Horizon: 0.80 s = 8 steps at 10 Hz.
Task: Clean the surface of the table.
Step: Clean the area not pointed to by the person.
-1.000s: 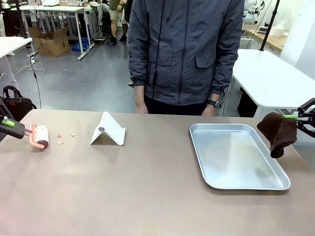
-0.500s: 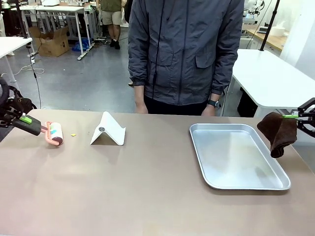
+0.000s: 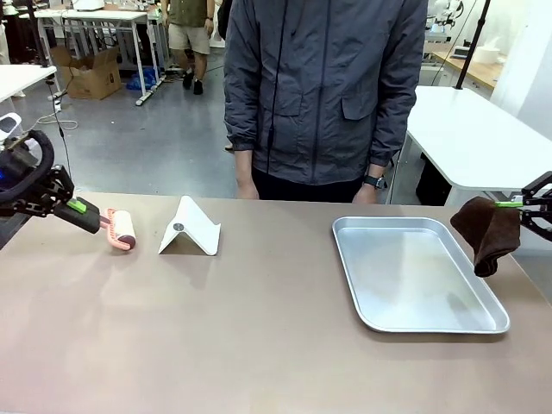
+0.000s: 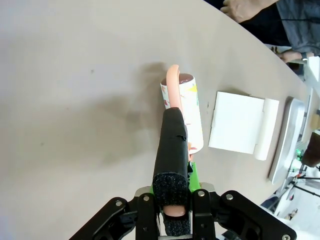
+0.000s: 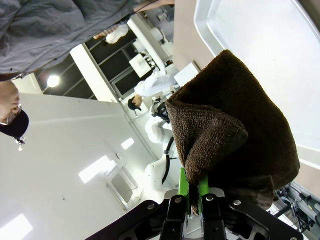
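Lint roller (image 3: 122, 229): handle clamped by the jaws of the left gripper (image 3: 79, 206), drum resting on the desk (image 3: 259, 328) at its far-left part, near the white stand (image 3: 190, 227). Brown cloth (image 3: 487, 233): clamped by the jaws of the right gripper (image 3: 517, 204), hanging near the right rim of the tray (image 3: 414, 276). Advised: keep the drum flat, press evenly, skirt the stand.

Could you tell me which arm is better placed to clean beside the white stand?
The left gripper holds the lint roller on the table there; the right gripper's cloth hangs beyond the tray.
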### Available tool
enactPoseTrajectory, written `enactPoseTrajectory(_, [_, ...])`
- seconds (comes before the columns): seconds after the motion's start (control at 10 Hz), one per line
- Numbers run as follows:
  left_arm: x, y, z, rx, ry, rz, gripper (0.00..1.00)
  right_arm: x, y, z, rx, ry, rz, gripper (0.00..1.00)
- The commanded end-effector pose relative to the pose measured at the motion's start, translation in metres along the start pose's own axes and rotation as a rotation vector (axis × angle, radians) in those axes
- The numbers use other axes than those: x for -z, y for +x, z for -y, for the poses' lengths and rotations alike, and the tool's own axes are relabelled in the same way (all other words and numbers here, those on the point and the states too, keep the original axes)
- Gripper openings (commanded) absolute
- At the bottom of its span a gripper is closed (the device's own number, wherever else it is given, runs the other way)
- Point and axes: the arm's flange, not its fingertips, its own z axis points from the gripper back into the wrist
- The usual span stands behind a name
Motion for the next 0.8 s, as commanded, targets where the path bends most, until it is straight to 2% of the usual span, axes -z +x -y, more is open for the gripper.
enactPoseTrajectory(0.0, [0.045, -0.017, -0.003, 0.017, 0.068, -0.133, 0.22, -0.002, -0.001, -0.006, 0.009, 0.016, -0.007, 0.08])
enactPoseTrajectory(0.3, [0.043, -0.019, 0.013, 0.096, -0.114, -0.157, 0.22, -0.002, -0.001, -0.006, 0.009, 0.016, -0.007, 0.08])
enactPoseTrajectory(0.5, [0.01, -0.025, 0.014, 0.164, -0.289, -0.164, 0.22, -0.002, -0.001, -0.006, 0.009, 0.016, -0.007, 0.08])
enactPoseTrajectory(0.7, [-0.034, -0.039, 0.009, 0.207, -0.388, -0.186, 0.22, -0.002, -0.001, -0.006, 0.009, 0.016, -0.007, 0.08])
